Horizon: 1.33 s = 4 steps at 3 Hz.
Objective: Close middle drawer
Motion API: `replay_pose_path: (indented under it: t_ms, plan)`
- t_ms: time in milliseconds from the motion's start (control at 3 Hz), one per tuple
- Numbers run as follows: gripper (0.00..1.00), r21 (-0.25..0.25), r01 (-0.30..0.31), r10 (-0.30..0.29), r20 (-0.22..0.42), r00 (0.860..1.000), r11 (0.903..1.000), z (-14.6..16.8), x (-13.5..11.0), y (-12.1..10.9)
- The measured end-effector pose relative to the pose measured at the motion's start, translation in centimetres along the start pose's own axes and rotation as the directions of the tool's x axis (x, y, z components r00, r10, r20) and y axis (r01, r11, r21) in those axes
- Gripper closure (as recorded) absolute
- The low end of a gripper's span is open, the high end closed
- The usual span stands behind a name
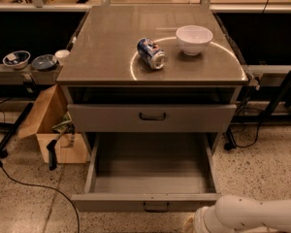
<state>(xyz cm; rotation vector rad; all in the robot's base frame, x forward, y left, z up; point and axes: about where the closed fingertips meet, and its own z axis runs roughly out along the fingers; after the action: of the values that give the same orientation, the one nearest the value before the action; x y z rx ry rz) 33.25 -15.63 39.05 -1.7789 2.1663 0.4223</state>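
The middle drawer (145, 202) is pulled far out of the grey cabinet. Its long empty tray (153, 171) is open to view, and its low front panel carries a small dark handle (156, 207). Above it sits the taller-fronted drawer (153, 117) with a dark handle. The lowest drawer is hidden. My white arm (254, 215) enters at the bottom right, its end just right of the middle drawer's front panel. The gripper itself is below the picture's edge, out of view.
On the cabinet top (102, 47) lie a blue can (152, 53) on its side and a white bowl (194, 39). An open cardboard box (53, 125) stands on the floor to the left. Bowls (17, 58) sit on a low shelf at left. Cables run across the floor.
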Motion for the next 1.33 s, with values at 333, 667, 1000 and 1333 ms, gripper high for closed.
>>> replay_pose_path:
  t_ms: [333, 667, 1000, 1333]
  plan:
    - [1.0, -0.015, 0.023, -0.022, 0.044, 0.999, 0.9996, 4.7, 0.4, -2.9]
    - [1.0, -0.015, 0.023, -0.022, 0.044, 0.999, 0.9996, 4.7, 0.4, -2.9]
    - [1.0, 0.012, 0.008, -0.008, 0.055, 0.998, 0.9999, 4.6, 0.3, -3.9]
    - [1.0, 0.056, 0.021, -0.024, 0.058, 0.998, 0.9982, 3.9, -0.3, -6.2]
